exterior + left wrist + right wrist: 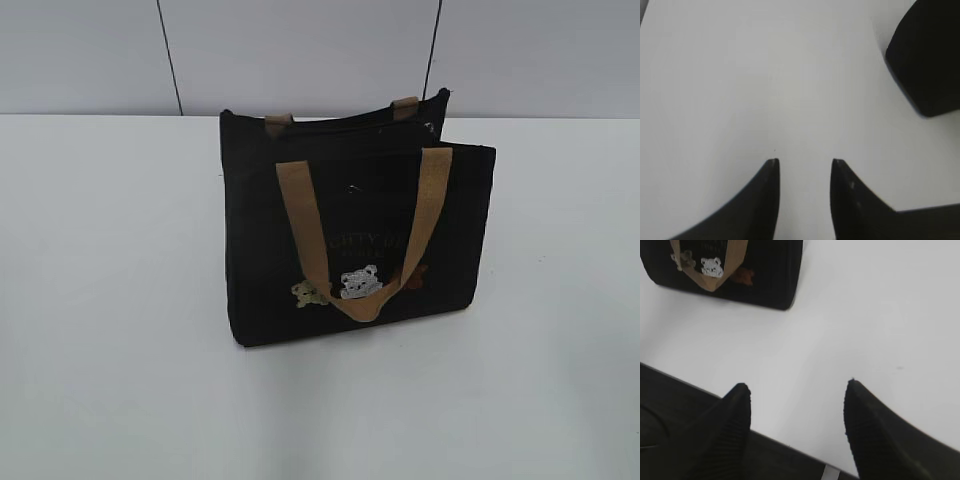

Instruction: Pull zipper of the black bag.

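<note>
Both end effectors point(803, 162) point(797, 390) apparently open, empty.

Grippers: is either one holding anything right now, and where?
Nothing is held. The left gripper and right gripper are both open over the table, apart from the black bag.

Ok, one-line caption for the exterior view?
Black bag with a tan handle stands upright on the white table, no gripper in frame.

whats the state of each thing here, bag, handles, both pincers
black bag: standing upright on the white table, untouched; cannot tell whether the zipper is open or shut
front tan handle: hanging down over the bag's front
left pincer: open, empty, over bare table, bag's corner off to its right
right pincer: open, empty, apart from the bag
</note>
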`<state>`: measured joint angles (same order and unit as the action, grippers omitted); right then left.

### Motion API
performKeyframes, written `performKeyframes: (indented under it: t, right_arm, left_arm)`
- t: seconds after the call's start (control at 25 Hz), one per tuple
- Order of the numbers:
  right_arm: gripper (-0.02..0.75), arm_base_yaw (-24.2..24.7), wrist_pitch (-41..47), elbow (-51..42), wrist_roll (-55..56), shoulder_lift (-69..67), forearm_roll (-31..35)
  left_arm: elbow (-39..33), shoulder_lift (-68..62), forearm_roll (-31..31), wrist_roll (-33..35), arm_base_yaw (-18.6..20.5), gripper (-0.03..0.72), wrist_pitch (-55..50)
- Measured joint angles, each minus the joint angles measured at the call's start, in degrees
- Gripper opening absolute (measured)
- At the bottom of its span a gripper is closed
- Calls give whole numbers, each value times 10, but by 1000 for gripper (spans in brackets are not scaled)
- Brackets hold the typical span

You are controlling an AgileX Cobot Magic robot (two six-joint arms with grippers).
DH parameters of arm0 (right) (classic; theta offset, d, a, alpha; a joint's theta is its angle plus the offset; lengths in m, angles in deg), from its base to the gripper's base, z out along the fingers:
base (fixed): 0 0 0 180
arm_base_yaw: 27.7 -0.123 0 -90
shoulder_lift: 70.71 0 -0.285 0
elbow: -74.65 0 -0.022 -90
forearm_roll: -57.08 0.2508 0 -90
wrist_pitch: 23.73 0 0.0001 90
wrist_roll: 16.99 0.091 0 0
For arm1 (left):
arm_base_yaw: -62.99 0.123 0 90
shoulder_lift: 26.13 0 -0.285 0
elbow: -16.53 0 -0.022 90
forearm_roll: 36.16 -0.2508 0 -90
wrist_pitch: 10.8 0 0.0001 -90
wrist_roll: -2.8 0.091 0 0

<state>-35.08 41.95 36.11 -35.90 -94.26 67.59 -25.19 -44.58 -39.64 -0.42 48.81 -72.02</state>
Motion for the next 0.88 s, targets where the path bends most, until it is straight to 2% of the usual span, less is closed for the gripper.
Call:
performKeyframes:
  t: [0.24, 0.52, 0.88]
  right_arm:
    - [451, 0, -33, -40, -26, 105, 0]
    - [449, 0, -69, -102, -31, 162, 43]
    - [358, 0, -30, -117, -20, 162, 38]
  left_arm:
    - [-25, 97, 0, 2, 1, 257, 12]
    - [-47, 110, 2, 4, 9, 257, 5]
    - [-47, 110, 2, 5, 9, 257, 5]
